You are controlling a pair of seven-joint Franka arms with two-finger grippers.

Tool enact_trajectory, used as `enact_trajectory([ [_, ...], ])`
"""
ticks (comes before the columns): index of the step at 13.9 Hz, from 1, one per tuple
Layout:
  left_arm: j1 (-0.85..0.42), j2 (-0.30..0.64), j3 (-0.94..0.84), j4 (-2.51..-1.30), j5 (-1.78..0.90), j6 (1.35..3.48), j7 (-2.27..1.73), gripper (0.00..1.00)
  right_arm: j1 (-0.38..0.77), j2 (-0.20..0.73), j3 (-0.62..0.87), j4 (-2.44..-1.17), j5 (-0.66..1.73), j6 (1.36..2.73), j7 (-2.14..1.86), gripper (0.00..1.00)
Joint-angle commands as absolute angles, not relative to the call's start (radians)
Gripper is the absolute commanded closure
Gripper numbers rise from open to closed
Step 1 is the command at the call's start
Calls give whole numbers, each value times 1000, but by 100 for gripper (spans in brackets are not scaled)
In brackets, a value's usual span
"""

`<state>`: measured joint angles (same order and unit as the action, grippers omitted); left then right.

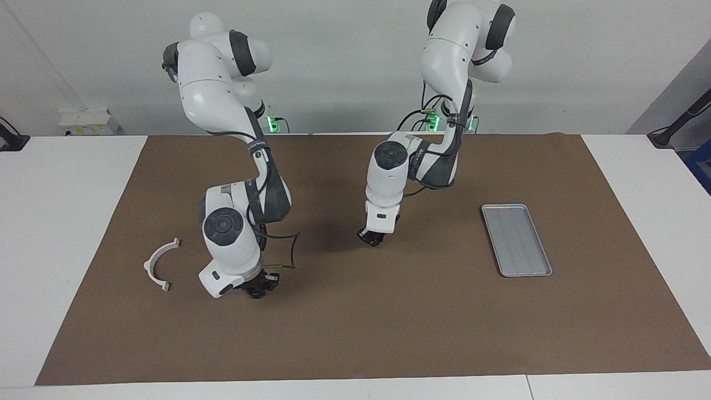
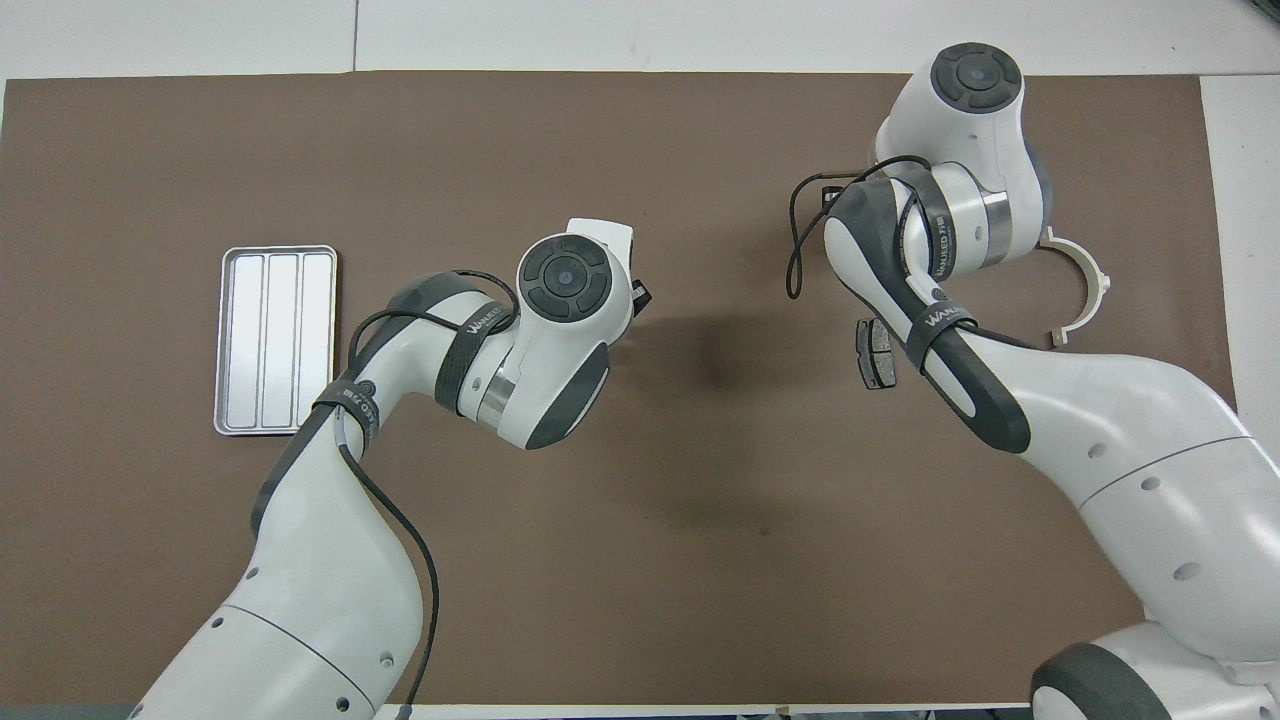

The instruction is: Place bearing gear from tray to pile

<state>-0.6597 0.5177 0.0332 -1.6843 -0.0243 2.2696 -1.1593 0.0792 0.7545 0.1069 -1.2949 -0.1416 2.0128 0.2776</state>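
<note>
The tray [image 1: 516, 240] lies flat with nothing in it toward the left arm's end of the mat, also seen as the tray [image 2: 277, 340] from overhead. The bearing gear is mostly hidden. Of the pile I see the white bracket [image 1: 160, 264] and one dark brake pad [image 2: 875, 353]; the right arm covers the rest. My right gripper [image 1: 258, 289] hangs low over the mat beside the bracket. My left gripper [image 1: 373, 238] is shut, low over the middle of the mat, holding the bearing gear.
The brown mat [image 1: 389, 333] covers most of the white table [image 1: 66, 222]. The right arm's forearm stretches over the pile's area in the overhead view, and its loose black cable [image 1: 291, 250] loops beside the wrist.
</note>
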Motion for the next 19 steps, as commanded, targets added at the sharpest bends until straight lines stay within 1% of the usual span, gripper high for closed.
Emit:
enact_trajectory([
  [1, -669, 522, 41, -1698, -11, 2295, -1167, 100, 35, 739, 126, -1290, -156, 1991, 230, 90],
  [7, -673, 540, 43, -1698, -8, 2304, -1172, 100, 37, 750, 126, -1292, -147, 1999, 232, 89],
  [8, -676, 540, 43, -1698, -8, 2303, -1172, 94, 37, 753, 126, -1292, -147, 2003, 232, 88],
  [10, -675, 537, 46, -1687, 20, 2286, -1170, 0, 35, 759, 126, -1292, -146, 2009, 235, 85],
  [11, -675, 534, 57, -1678, 38, 2264, -1170, 0, 35, 764, 126, -1292, -146, 2010, 238, 80],
  [12, -667, 517, 63, -1672, 41, 2249, -1170, 0, 35, 775, 126, -1292, -147, 2014, 239, 80],
  [13, -655, 479, 63, -1672, 41, 2212, -1167, 0, 35, 775, 126, -1290, -147, 2016, 242, 70],
  [14, -646, 454, 66, -1669, 41, 2177, -1167, 0, 37, 775, 126, -1290, -147, 2016, 242, 66],
  [15, -626, 425, 66, -1670, 41, 2158, -1166, 0, 37, 775, 126, -1290, -147, 2016, 242, 59],
  [16, -602, 390, 63, -1674, 43, 2134, -1161, 0, 38, 775, 126, -1290, -147, 2016, 247, 39],
  [18, -528, 293, 61, -1675, 44, 2054, -1119, 0, 47, 773, 121, -1289, -147, 2011, 259, 8],
  [19, -487, 244, 61, -1678, 44, 2007, -1051, 0, 69, 769, 114, -1289, -147, 1994, 259, 5],
])
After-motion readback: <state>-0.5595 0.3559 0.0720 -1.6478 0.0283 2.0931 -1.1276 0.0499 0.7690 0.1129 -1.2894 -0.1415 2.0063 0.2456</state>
